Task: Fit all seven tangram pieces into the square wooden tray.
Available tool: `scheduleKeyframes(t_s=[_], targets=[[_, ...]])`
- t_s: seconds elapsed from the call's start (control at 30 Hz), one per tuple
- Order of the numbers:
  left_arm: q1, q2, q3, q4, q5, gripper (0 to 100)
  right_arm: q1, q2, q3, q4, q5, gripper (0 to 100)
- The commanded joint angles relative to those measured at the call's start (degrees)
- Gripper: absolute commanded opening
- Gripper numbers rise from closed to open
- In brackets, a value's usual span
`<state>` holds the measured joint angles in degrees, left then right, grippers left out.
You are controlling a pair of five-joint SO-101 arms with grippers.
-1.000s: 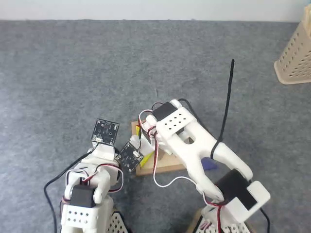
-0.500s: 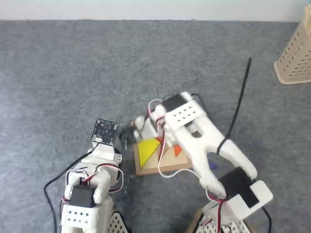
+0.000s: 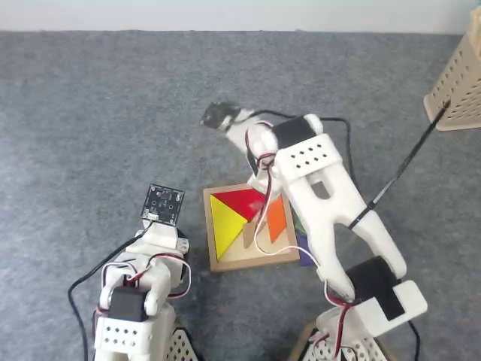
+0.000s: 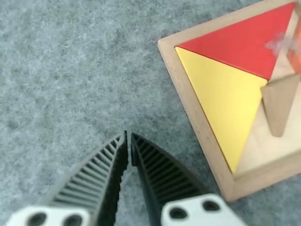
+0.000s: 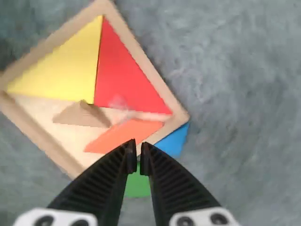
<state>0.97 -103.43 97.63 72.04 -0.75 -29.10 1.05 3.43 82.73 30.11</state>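
Observation:
The square wooden tray (image 3: 213, 226) lies on grey carpet and holds a yellow triangle (image 3: 225, 226), a red triangle (image 3: 240, 201), an orange piece (image 3: 276, 218) and a small brown triangle (image 3: 249, 235). In the right wrist view, a blue piece (image 5: 173, 141) and a green piece (image 5: 138, 186) lie just outside the tray rim (image 5: 146, 63) by the orange piece (image 5: 124, 134). My right gripper (image 5: 135, 150) hangs shut and empty above that edge. My left gripper (image 4: 128, 141) is shut over bare carpet beside the tray's rim (image 4: 193, 101), near the yellow triangle (image 4: 225, 99).
The right arm (image 3: 316, 188) stretches over the tray's right side and hides part of it. A black cable (image 3: 398, 177) runs off to the right. A beige perforated basket (image 3: 458, 83) stands at the far right edge. Carpet is open at the back and left.
The right arm has lifted and swung back past the tray's far side, uncovering the pieces in it. The left arm has kept still.

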Motion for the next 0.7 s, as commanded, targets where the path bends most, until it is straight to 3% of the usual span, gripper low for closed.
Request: scheduleKeyframes(t_s=[0.0, 0.17, 0.3, 0.67], targets=[[0.0, -1.2, -1.1, 0.4, 0.4, 1, 0.7, -5.6, 0.9, -0.7, -12.8, 0.7], [0.1, -1.2, -1.1, 0.4, 0.4, 1, 0.8, -14.8, 22.0, -18.0, -14.4, 0.6], [0.1, -1.2, -1.1, 0.4, 0.4, 1, 0.6, -15.9, 32.9, -25.8, -17.1, 0.6], [0.0, -1.2, -1.1, 0.4, 0.4, 1, 1.0, -5.6, 35.1, -32.0, -16.6, 0.6]])
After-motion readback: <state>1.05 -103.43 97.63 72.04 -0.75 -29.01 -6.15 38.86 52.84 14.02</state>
